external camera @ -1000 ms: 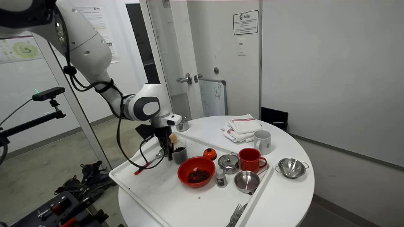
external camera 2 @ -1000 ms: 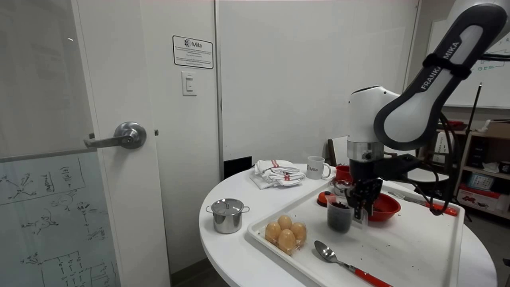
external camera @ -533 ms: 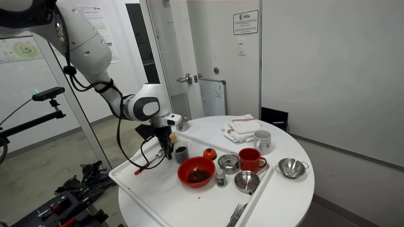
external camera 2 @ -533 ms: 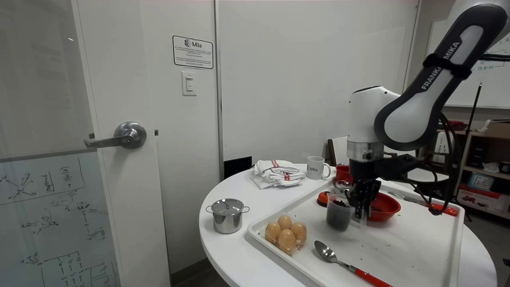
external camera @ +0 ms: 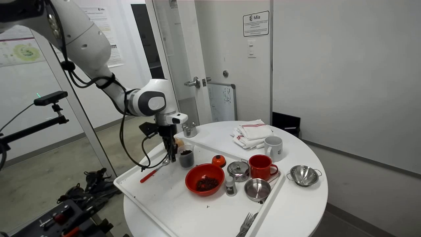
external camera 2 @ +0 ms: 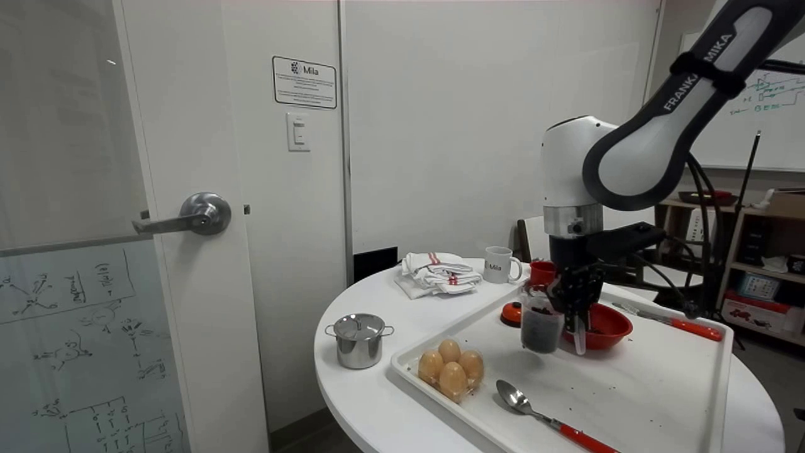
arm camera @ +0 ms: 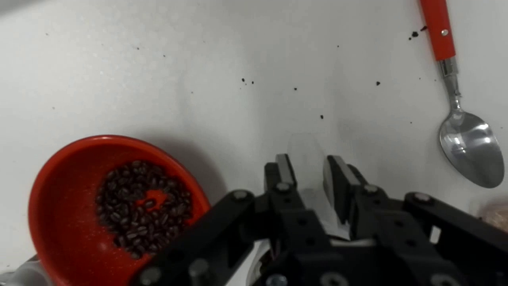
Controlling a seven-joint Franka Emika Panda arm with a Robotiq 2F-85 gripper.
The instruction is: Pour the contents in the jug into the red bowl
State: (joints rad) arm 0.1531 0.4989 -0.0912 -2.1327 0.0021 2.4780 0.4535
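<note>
The claw (arm camera: 306, 171) pinches a clear handle (external camera 2: 580, 340), with one finger on each side of it. The handle is part of the jug (external camera 2: 542, 330), which in an exterior view is just left of the claw. The handle pokes out below the claw's tips. The jug is almost straight up, and it seems to hang just over the white tray (external camera 2: 629, 390). There is dark stuff (external camera: 186, 152) inside (too small and blurry to say what it is).

In an exterior view the red bowl (external camera: 204, 170) is close by, on the near right side of the jug. Dark beans (arm camera: 127, 218) lie in the bowl, with a patch of red showing in the middle. In the wrist view the bowl is left of the claw, and a spoon (arm camera: 451, 79) with a red grip is on the right. Little dark crumbs (arm camera: 378, 83) dot the tray. In an exterior view four tan eggs (external camera 2: 452, 377) sit left of the jug. The tray rests on a round white counter (external camera: 302, 210).
</note>
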